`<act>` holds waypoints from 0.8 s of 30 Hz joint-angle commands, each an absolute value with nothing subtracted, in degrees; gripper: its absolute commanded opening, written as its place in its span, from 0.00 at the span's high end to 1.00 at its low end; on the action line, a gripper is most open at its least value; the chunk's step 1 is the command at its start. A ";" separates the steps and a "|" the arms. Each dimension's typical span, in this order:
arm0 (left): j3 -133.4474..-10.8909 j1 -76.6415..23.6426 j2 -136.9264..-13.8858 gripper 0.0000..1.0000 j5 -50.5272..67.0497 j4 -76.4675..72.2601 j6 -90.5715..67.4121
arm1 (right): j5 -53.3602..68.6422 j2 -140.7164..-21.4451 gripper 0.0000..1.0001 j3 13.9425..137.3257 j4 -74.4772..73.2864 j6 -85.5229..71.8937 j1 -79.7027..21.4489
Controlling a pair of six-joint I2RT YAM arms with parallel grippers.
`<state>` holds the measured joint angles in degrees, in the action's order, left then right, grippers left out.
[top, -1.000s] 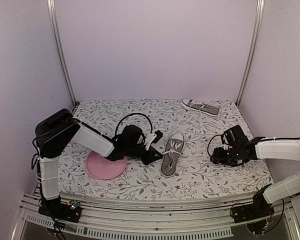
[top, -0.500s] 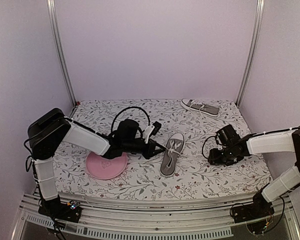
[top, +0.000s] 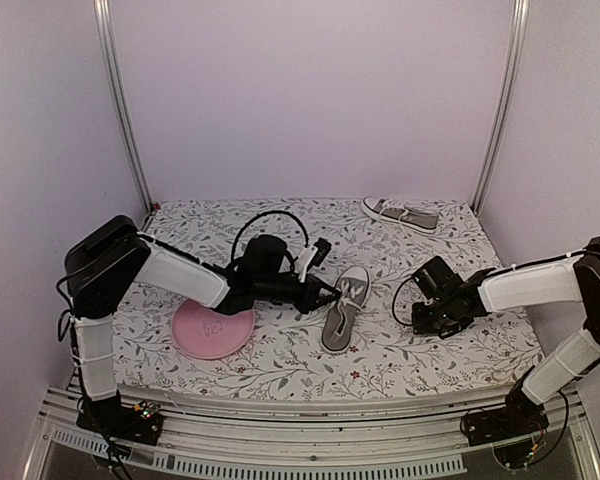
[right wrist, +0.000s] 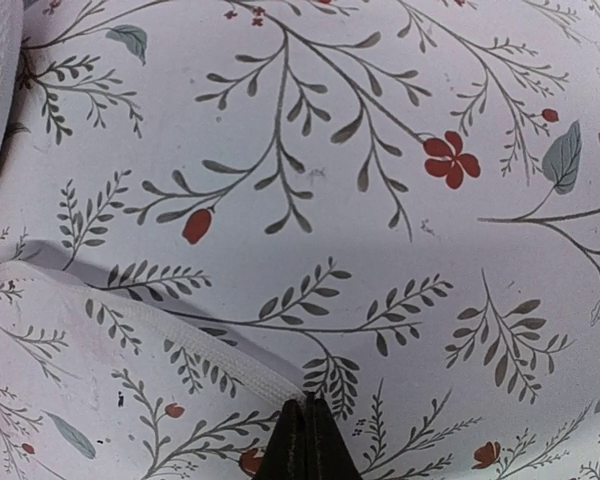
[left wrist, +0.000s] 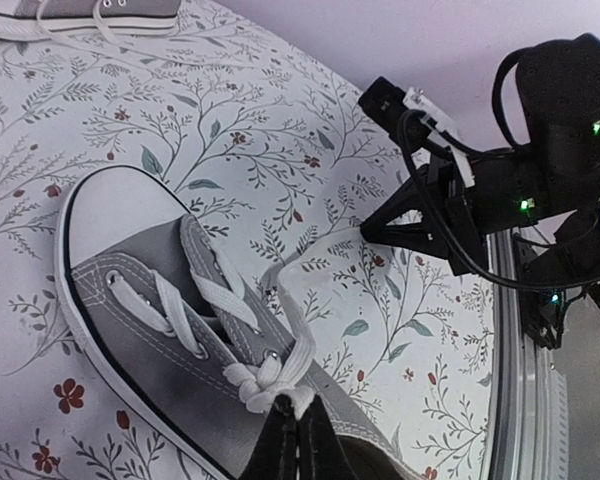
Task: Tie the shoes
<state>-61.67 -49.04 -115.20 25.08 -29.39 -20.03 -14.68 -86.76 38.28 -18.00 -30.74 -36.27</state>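
A round pink plate [top: 208,335] lies nearest, on the left part of the worktop [top: 280,372], which is covered by a cloth printed with leaves and small red flowers. The left arm reaches across above the plate's far edge.

Just right of the plate, near the middle of the worktop, 1 grey shoe [top: 342,315] stands on its sole with its white toe cap pointing away. The left gripper [left wrist: 295,438] sits at the shoe's tongue, its jaws pressed together on a bunch of white lace [left wrist: 296,325] where the strands cross over the top eyelets.

From that bunch a loose length of the lace runs out to the right over the cloth. The right gripper [left wrist: 368,229] rests low on the worktop to the right of the shoe, apart from it. Its jaws are closed to a narrow point, and the lace end meets that point in both wrist views, so it looks pinched there.

The 2nd shoe [top: 402,214] lies well apart, at the far right of the worktop near the back wall, with its laces trailing loose.
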 commanded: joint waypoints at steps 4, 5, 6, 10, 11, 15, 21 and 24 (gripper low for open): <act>-61.31 -50.27 -115.94 1.00 25.34 -30.94 -21.04 | -15.42 -82.67 0.98 42.26 -14.47 -30.69 -32.58; -61.07 -50.25 -115.81 1.00 25.15 -30.87 -21.00 | -13.13 -82.25 0.98 43.47 -12.36 -29.89 -31.37; -60.88 -50.27 -115.76 1.00 24.80 -30.85 -20.93 | -11.10 -82.07 0.98 45.23 -10.34 -28.83 -30.67; -60.57 -50.25 -115.58 1.00 23.77 -30.88 -21.06 | -1.54 -83.69 0.98 54.02 -3.36 -25.25 -30.52; -60.60 -50.23 -115.53 1.00 23.57 -31.00 -21.16 | 0.47 -84.53 0.98 55.97 -1.74 -25.15 -30.96; -59.96 -50.26 -114.99 1.00 22.42 -32.13 -21.65 | 3.69 -91.34 0.98 65.65 0.06 -24.95 -35.19; -58.28 -50.22 -114.00 1.00 21.78 -33.80 -22.52 | 9.32 -97.80 0.93 70.55 5.84 -29.31 -40.30; -58.16 -50.23 -113.85 1.00 22.20 -33.72 -22.67 | 5.86 -96.28 0.46 67.20 6.67 -31.22 -40.13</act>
